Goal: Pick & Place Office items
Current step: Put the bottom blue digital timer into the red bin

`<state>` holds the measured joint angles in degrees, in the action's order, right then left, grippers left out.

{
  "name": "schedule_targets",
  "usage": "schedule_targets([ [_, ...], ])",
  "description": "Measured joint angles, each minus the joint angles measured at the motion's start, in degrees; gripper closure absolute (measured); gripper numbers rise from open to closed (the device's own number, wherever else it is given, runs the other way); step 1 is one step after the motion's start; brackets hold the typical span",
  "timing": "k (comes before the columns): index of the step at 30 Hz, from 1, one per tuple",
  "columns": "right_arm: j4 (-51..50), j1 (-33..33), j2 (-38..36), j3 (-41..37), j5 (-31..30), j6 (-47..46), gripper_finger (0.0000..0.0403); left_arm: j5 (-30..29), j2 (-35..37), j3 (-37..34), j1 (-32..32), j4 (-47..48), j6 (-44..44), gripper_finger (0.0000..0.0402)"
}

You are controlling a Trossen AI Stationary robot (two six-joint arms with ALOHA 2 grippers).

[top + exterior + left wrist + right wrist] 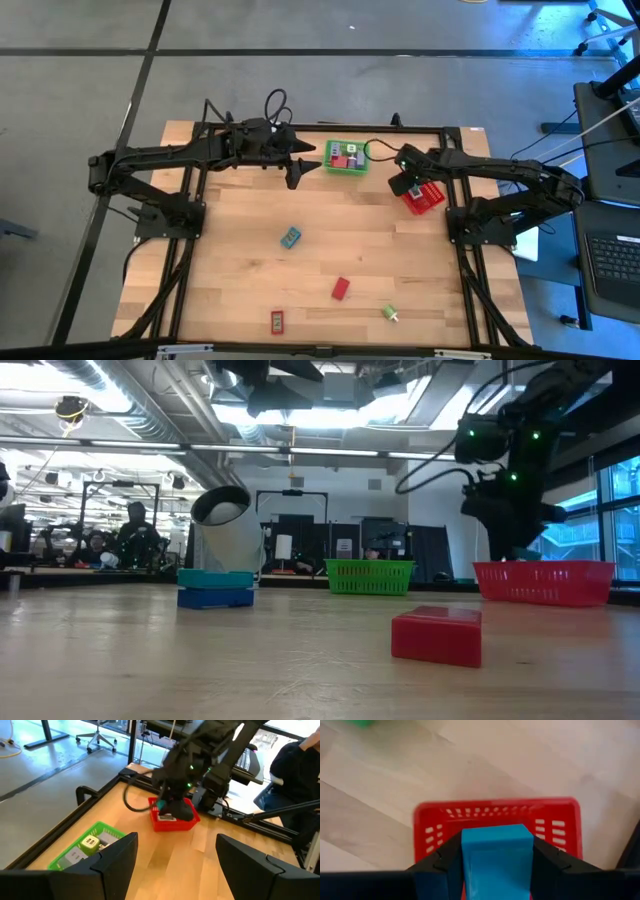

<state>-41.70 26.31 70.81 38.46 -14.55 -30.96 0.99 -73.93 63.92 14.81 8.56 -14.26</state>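
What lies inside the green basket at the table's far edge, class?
The green basket holds several small pieces: pink, dark red and green ones show from above, and a green-and-white packet in the left wrist view. Anything beneath them is covered, and the basket's floor cannot be seen.

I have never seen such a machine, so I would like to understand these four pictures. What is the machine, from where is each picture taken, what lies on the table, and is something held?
It is a robot with two dark arms at a wooden table. Each arm ends in a two-finger gripper.

One picture looks straight down from above. One looks level across the table top. The other two come from cameras on the wrists.

The right gripper holds a blue block over the red basket. The left gripper is open and empty, close to the green basket, which already holds several small items.

Loose on the table lie a teal piece, a red block, a red packet and a small green piece. The low view also shows a white roll.
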Motion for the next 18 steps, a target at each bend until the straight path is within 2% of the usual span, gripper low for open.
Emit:
schedule_targets([
  [8, 0.5, 0.0, 0.0, -2.5, 0.0, -6.1, 0.0232, 0.0, 0.0, 0.0, 0.7, 2.5, 0.0, 0.0137],
  [18, 0.6, 0.0, 0.0, -2.5, 0.0, -7.6, 0.0156, -0.1, -0.1, 0.0, 0.1, 12.3, -3.1, 0.0137],
])
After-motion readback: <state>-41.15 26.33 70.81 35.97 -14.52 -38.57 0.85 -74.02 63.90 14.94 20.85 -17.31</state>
